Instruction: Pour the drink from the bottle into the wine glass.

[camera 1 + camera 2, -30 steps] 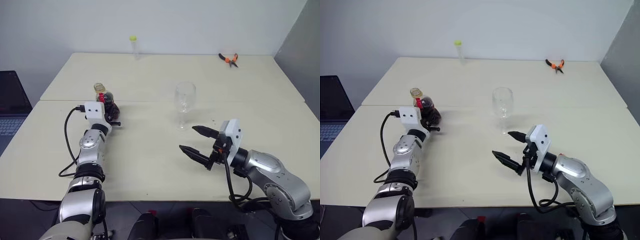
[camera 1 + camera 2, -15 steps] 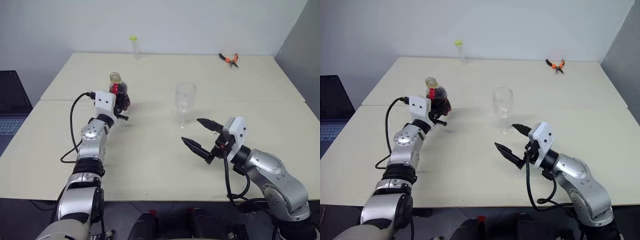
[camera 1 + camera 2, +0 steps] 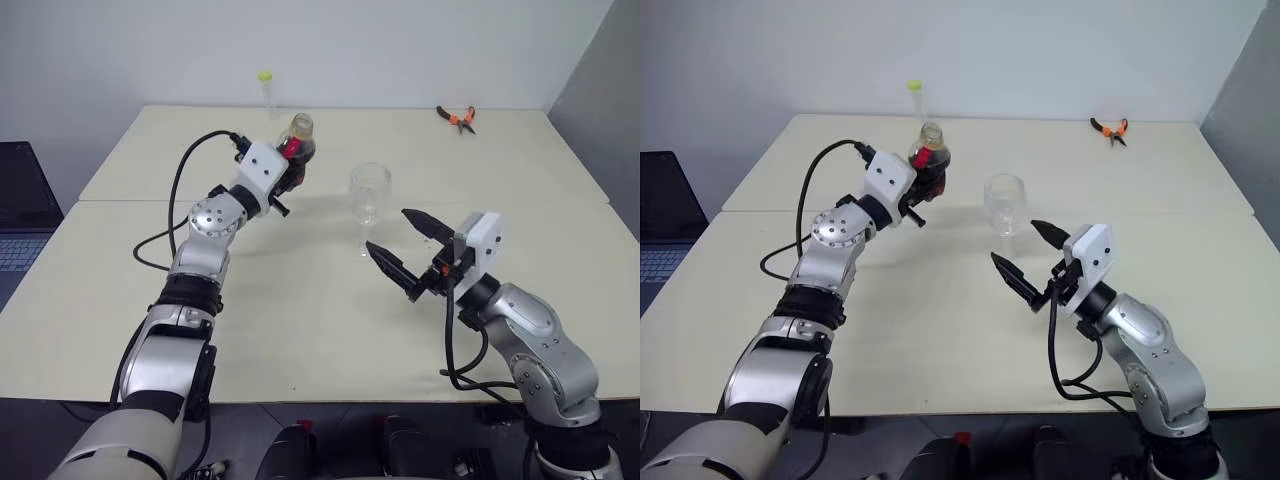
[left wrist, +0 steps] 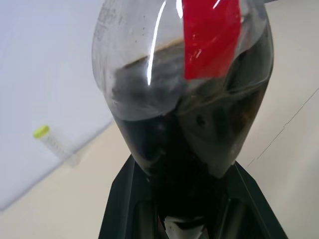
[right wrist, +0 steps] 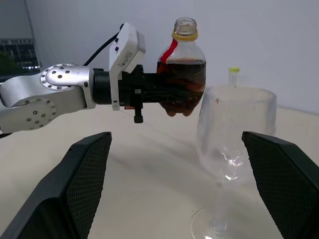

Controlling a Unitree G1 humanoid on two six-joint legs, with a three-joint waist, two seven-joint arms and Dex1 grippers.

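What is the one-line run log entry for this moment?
left gripper: shut on small clear plastic bottle, lifted | right gripper: open, empty | clear stemmed wine glass: upright, empty

Even, bright overhead light gives soft shadows on the table; a white glare streak crosses the close, blurred bottle.

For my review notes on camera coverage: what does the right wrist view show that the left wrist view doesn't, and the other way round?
Right wrist view alone: the empty wine glass standing on the table, the bottle's open mouth, the left gripper holding the bottle upright beside the glass, and the right gripper's open fingers. Left wrist view alone: a close look at the drink through the bottle wall. Both: the bottle with its red label, and the thin tube with a yellow-green cap.
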